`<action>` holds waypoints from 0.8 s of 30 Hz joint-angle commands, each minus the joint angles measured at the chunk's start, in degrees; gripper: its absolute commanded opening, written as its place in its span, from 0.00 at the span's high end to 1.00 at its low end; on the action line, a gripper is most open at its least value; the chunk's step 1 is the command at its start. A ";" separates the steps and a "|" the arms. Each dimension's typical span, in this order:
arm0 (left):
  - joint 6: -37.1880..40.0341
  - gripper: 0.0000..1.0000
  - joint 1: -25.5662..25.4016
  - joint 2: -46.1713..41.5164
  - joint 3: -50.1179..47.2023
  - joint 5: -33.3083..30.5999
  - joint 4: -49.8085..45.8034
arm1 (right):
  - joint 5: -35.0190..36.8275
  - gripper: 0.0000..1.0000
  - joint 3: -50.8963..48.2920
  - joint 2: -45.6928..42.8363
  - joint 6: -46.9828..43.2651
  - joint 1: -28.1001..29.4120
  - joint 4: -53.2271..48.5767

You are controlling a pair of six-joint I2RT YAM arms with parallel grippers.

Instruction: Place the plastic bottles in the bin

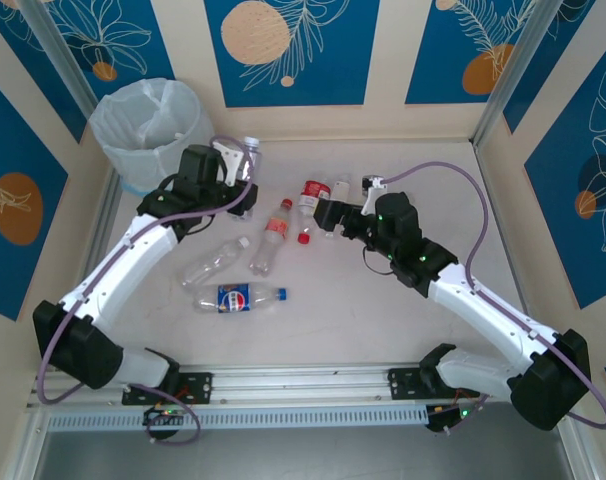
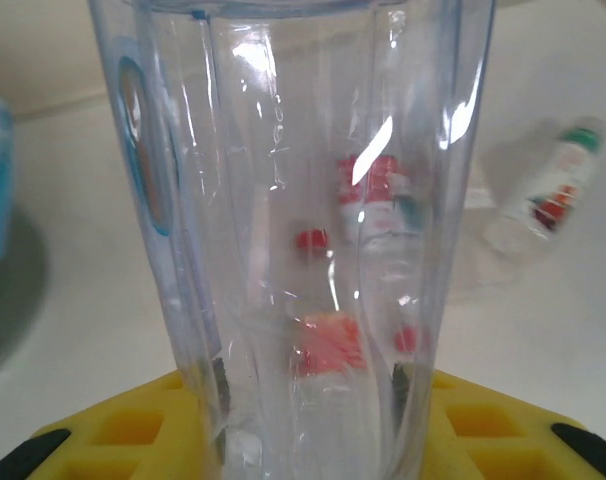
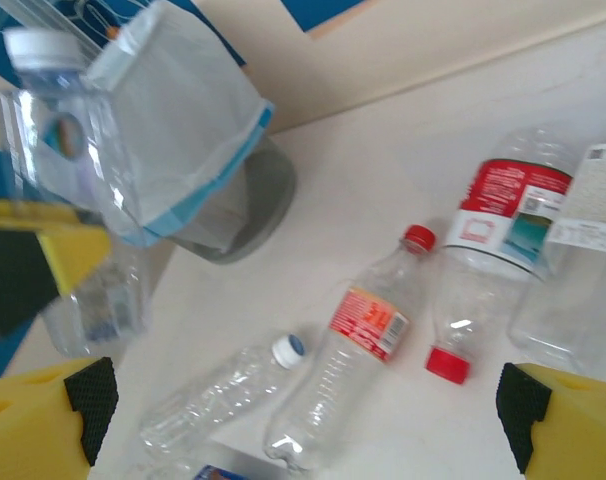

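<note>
Top external: we saw the left pincer (image 1: 240,190) clenched on an upright clear plastic bottle with a white cap (image 1: 249,162). It sat just right of the round grey bin with a white bag liner (image 1: 143,125), near its rim but not over it. We couldn't tell whether the bottle's base was off the table (image 1: 383,320).

Left wrist: the held bottle's clear ribbed wall stood between the yellow pads (image 2: 113,440).

The right pincer (image 1: 328,213) was released, with its jaws wide apart and nothing between them. It hung high over the loose bottles mid-table.

Lying on the table, all outside the bin:
- a clear bottle with a red cap and red-orange label (image 1: 272,235)
- a crumpled clear bottle with a whitish cap (image 1: 215,263) to its left
- a clear bottle with a blue Pepsi label and blue cap (image 1: 238,297) nearest the arm bases
- a clear bottle with a red label and red cap (image 3: 493,250) just beside the right pincer
- another clear bottle with a white label (image 3: 588,250) touching that one
</note>
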 commanded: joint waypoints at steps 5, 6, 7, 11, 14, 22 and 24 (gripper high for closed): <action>8.27 0.60 2.94 5.11 12.38 -17.16 -1.92 | 4.56 0.00 0.88 -0.79 0.08 -0.12 -3.97; 8.92 0.60 3.88 6.00 14.11 -17.06 -1.75 | 4.57 0.00 0.68 -0.80 0.40 -0.08 -3.71; 9.51 0.60 4.91 6.95 15.42 -16.50 -1.50 | 4.50 0.00 0.53 -0.72 0.59 -0.08 -3.64; 10.74 0.60 9.57 11.28 22.91 -15.27 -1.10 | 4.62 0.00 0.50 -0.73 0.77 -0.08 -4.11; 11.14 0.59 13.53 13.82 27.55 -13.68 0.37 | 4.82 0.00 0.93 -0.86 0.86 -0.12 -4.96; 13.65 0.59 21.35 20.14 36.23 -7.46 1.47 | 4.71 0.00 0.85 -0.87 1.38 -0.02 -5.29; 13.34 0.59 22.75 22.40 38.53 -7.81 0.64 | 4.56 0.00 0.94 -0.78 1.67 -0.04 -5.28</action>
